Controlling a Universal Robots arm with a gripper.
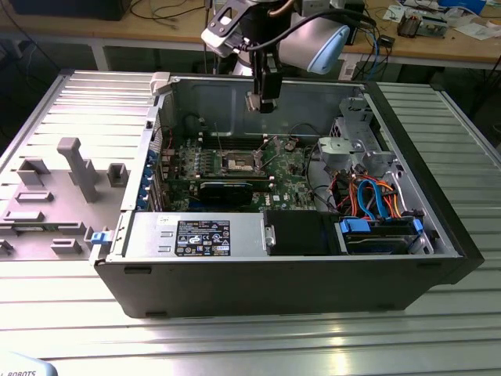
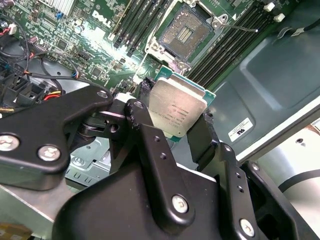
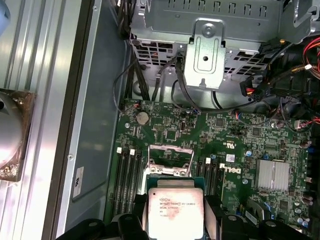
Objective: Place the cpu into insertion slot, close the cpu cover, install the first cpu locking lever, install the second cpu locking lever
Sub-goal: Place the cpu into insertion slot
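I see my gripper [image 2: 176, 106] clamped on the cpu [image 3: 175, 212] by opposite edges, silver top facing both wrist cameras, above the uncovered insertion slot [image 2: 186, 32].

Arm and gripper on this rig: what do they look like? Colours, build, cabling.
Arm: silver-grey body with a light blue joint cap and black cables looping off it. Gripper: matte black throughout, built from flat bar linkages pinned together with silver screw heads at the pivots, ending in two narrow black fingers. No markings on it that I can make out.
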